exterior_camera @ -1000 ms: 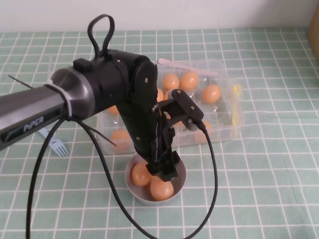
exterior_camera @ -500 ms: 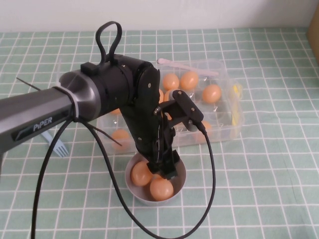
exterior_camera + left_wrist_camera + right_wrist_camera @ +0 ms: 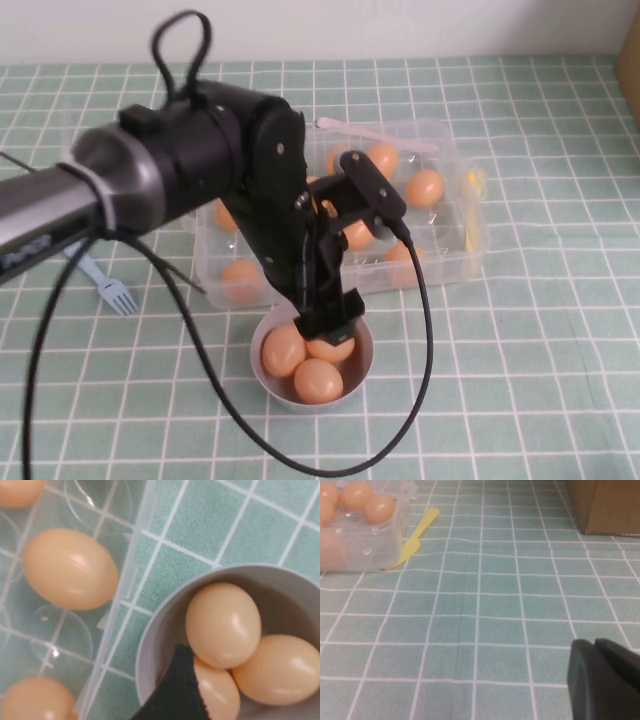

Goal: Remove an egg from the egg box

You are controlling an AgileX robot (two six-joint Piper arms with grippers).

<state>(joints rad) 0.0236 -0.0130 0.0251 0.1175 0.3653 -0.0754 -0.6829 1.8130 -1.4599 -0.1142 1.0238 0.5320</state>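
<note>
Three smooth eggs (image 3: 300,355) fill round bowl (image 3: 362,372); left gripper (image 3: 330,325) above, right gripper (image 3: 605,680) apart; jaws unclear.

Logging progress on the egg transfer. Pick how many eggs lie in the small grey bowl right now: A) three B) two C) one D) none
A: the left wrist view shows three eggs in the grey bowl, with the left gripper just above them; the right gripper sits low over the bare tablecloth, away from the egg box.
</note>
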